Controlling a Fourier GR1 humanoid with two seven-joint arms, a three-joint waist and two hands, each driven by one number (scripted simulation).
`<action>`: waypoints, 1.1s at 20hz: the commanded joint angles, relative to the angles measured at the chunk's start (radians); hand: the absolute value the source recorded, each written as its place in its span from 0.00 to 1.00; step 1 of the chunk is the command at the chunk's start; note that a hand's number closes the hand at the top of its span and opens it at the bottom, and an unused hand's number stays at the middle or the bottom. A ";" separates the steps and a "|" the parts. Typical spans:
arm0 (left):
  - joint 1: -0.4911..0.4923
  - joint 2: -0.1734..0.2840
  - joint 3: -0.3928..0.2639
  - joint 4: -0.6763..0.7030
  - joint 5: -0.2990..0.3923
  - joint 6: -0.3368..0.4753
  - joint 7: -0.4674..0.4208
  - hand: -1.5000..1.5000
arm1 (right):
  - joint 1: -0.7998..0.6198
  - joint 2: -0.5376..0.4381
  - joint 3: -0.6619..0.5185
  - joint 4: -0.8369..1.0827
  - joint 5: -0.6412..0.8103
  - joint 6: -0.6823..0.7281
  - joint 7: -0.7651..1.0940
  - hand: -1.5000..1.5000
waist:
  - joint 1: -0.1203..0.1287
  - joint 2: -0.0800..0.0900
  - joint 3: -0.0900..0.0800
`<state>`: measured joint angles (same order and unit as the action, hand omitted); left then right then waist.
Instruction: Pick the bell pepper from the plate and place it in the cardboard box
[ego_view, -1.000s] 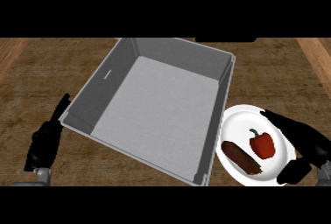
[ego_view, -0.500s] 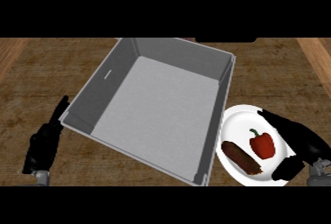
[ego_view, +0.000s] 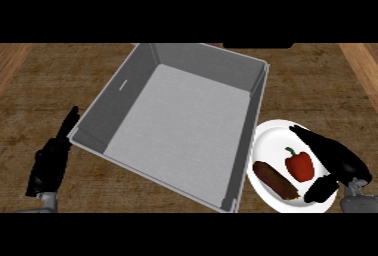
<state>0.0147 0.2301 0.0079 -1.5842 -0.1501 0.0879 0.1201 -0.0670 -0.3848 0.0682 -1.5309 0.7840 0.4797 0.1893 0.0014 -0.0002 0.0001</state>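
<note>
You have the bell pepper (ego_view: 299, 165) lying on the white plate (ego_view: 267, 137), red with its green stem pointing toward the far rim, and it sits toward the plate's right side. Just beside it on the plate's left side lies a brown sausage (ego_view: 275, 180), slanting from the plate's middle toward its near rim; the two look slightly apart. The plate rests on the wooden counter (ego_view: 44, 85) near its front right corner, its left rim tucked right up against the right wall of the cardboard box (ego_view: 118, 86), which appears grey here, open-topped and turned at an angle, filling the counter's middle and reaching toward the back edge. Your right hand (ego_view: 336, 156) hovers over the plate's right rim, fingers stretched toward the far side and the thumb curving in below the pepper near the front rim; the hand is relaxed and cups around the pepper's right side without closing on it, and you cannot tell whether any finger touches it. Your left hand (ego_view: 50, 162) rests near the counter's front left, just outside the box's left wall, fingers straight and pointing away from you, holding nothing.
</note>
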 joint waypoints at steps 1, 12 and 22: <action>0.002 -0.053 -0.012 0.091 -0.056 0.033 -0.081 0.50 | 0.047 0.017 -0.006 -0.024 0.026 -0.020 -0.030 0.00 | -0.003 0.000 0.000; 0.046 -0.018 0.053 -0.004 -0.019 -0.058 -0.061 0.50 | 0.039 0.117 0.040 0.005 0.099 -0.007 0.000 1.00 | -0.001 -0.001 0.000; -0.023 -0.010 0.100 0.065 -0.009 -0.080 -0.053 0.50 | 0.003 0.037 -0.018 0.115 0.237 -0.320 -0.205 1.00 | -0.001 0.000 0.000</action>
<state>0.0039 0.1995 0.0674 -1.5682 -0.1772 0.0313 0.1032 -0.0673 -0.3513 0.0611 -1.4346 0.9953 0.2399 0.0336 0.0009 -0.0008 -0.0005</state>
